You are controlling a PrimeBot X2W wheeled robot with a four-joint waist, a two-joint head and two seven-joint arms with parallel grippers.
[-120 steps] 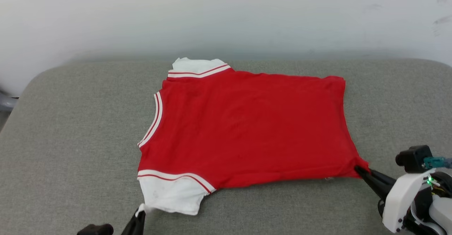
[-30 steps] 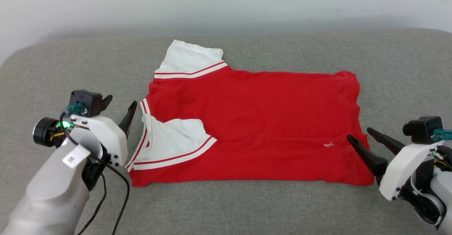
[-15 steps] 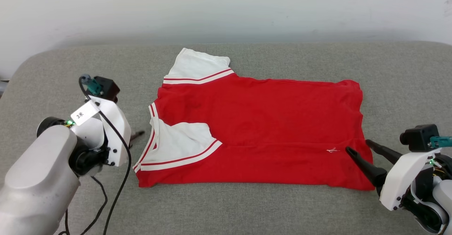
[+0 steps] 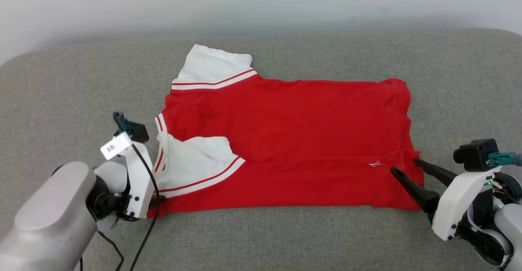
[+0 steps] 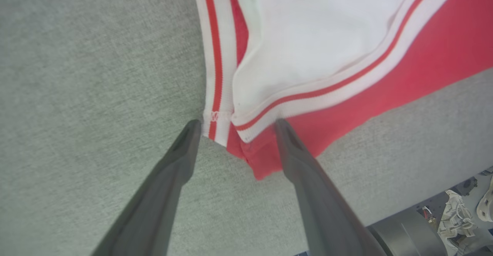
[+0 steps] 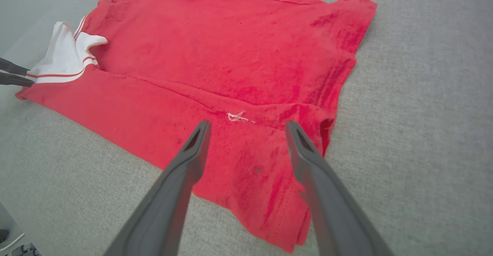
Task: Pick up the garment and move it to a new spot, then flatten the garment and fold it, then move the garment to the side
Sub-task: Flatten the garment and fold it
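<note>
We have one garment (image 4: 293, 140), lying flat on the grey cushion (image 4: 285, 238) with its near edge folded over the red body. It has two white sleeves: the far one (image 4: 212, 65) is spread out, the near one (image 4: 193, 157) is folded onto the red. There's one white hem mark (image 4: 376, 164). Two grippers, both spread wide and holding nothing. The left gripper (image 5: 235, 123) straddles the near-left corner by the striped trim. The right gripper (image 4: 403, 165) is over the near-right hem corner.

A grey woven cushion surface (image 4: 285, 238) with rounded far corners lies before a plain pale wall (image 4: 261, 2).
</note>
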